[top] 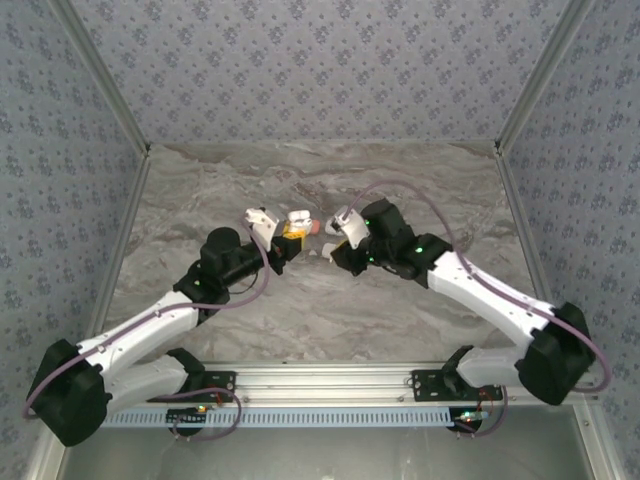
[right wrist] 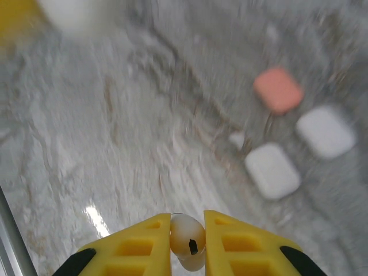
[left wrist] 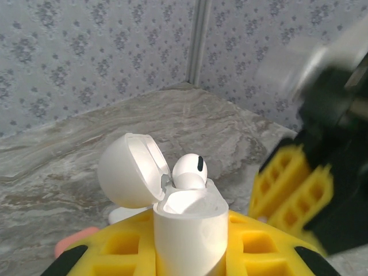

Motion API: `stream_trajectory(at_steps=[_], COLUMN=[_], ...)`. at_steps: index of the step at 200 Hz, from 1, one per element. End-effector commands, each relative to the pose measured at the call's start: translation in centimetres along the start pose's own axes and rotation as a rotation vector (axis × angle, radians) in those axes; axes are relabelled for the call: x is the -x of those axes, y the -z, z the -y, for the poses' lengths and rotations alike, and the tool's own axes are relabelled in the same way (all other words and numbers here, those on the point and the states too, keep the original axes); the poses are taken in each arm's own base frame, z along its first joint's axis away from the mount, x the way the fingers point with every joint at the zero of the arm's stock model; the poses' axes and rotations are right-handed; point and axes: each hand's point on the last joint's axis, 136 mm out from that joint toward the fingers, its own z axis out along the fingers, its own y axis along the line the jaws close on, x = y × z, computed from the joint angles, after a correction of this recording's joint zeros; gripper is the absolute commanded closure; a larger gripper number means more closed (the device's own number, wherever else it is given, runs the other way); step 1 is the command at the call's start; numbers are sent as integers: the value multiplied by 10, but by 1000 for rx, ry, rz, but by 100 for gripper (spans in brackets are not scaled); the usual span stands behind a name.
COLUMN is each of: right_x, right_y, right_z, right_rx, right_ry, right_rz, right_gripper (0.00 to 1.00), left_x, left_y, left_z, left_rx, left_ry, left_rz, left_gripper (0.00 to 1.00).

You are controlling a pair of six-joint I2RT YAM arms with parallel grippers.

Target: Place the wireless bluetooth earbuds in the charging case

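Gripping an open white case (left wrist: 190,230) upright above the tabletop's (top: 300,320) middle, the left gripper (left wrist: 190,256) offered it up; the right gripper (right wrist: 188,256) pinched a white earbud (right wrist: 187,236), apparently ready to insert.

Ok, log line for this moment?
left tool: shut on open charging case | in case: seated earbud | right tool: shut on loose earbud | stage: loose earbud not yet inserted
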Motion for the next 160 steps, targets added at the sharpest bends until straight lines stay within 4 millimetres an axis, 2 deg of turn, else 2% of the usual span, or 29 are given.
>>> stream_trajectory(at_steps=[1, 26, 54, 94, 96, 103, 160], right_x=[34, 64, 86, 99, 108, 113, 119], right_y=[36, 64, 80, 75, 81, 82, 68], right_z=[7, 5, -1, -11, -12, -14, -30], right_rx=[-76, -105, -107, -82, -83, -77, -24], right_ry=[92, 150, 192, 222, 226, 231, 242], right_rz=[95, 190, 268, 306, 330, 340, 347], right_gripper=[81, 81, 81, 81, 81, 81, 81], left_x=[36, 37, 38, 38, 39, 38, 39], left_y=[-1, -3, -6, -9, -9, -10, -10], left_z=[24, 32, 40, 47, 47, 48, 50], left_rx=[-117, -170, -220, -268, -270, -276, -289], left_ry=[-26, -29, -20, -15, -15, -13, -13], left_rz=[86, 82, 78, 68, 69, 67, 65], left_gripper=[95, 95, 95, 95, 95, 95, 95])
